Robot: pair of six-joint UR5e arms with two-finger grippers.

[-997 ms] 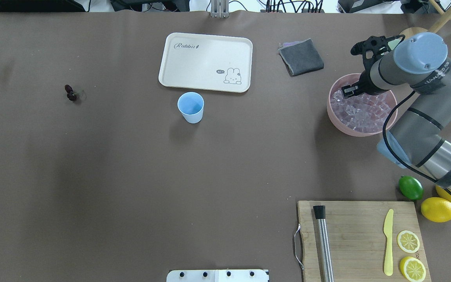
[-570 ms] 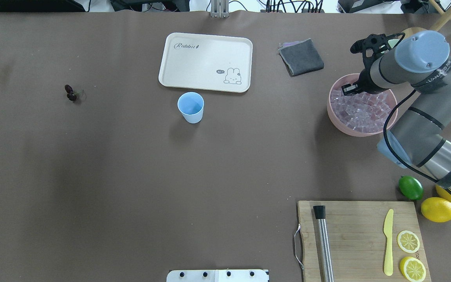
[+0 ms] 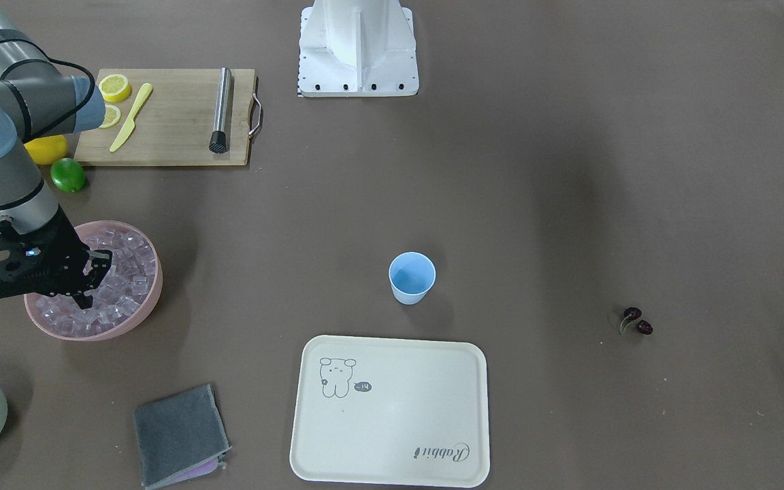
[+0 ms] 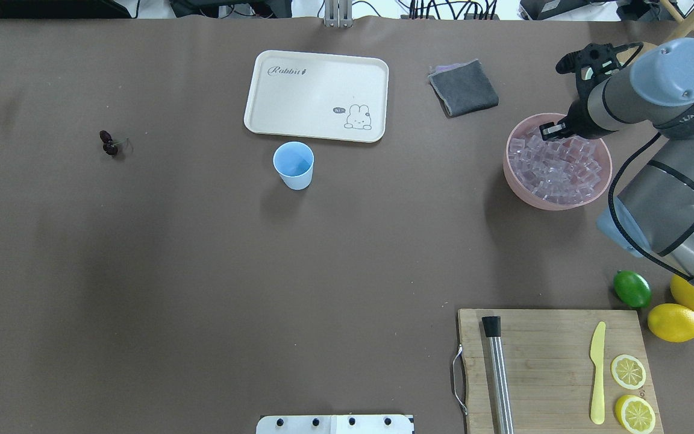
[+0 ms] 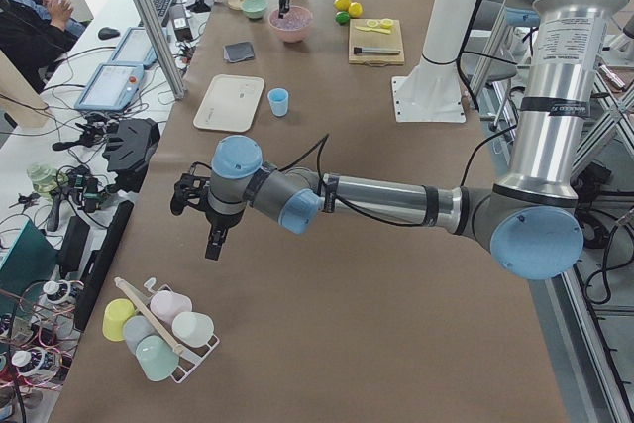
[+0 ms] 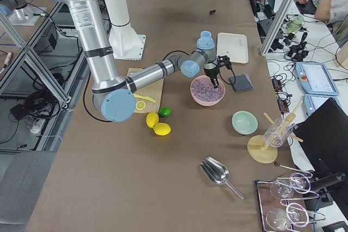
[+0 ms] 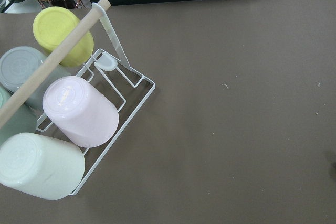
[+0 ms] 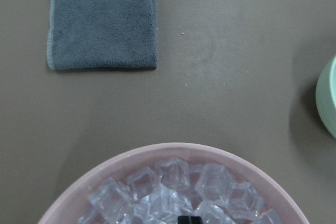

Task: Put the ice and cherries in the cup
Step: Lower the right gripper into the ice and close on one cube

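The right gripper [image 4: 553, 129] is lowered into the pink bowl [image 4: 511, 178], with its tips down among the ice [image 4: 564, 172] near the far rim. In the right wrist view only a dark tip is seen at the bottom edge, buried between cubes, so it cannot be told whether the jaws are spread, closed, or clamped on a cube. The left gripper [image 5: 214, 241] is held above bare table near a wire rack [image 7: 137, 81] of upturned cups, well apart from everything the task concerns. Its jaws are seen only from the side, and their state cannot be told.

The task is judged to be at its very start. The cup [image 4: 293, 164] stands upright just in front of the tray [image 4: 299, 102] and appears empty. All the ice seen lies in the pink bowl, well apart from the cup. The cherries [image 4: 108, 143] lie untouched on the table, far over on the robot's left. Fetching a cube, carrying it to the cup and then moving the cherries are all left to be done.

On the tray, "Rabbit" is printed in script in one corner, and a small drawn rabbit with a "hi~" bubble is set in the opposite one. Lettering on the right arm's sleeve and a bottle label in the left wrist view are too small to be read.
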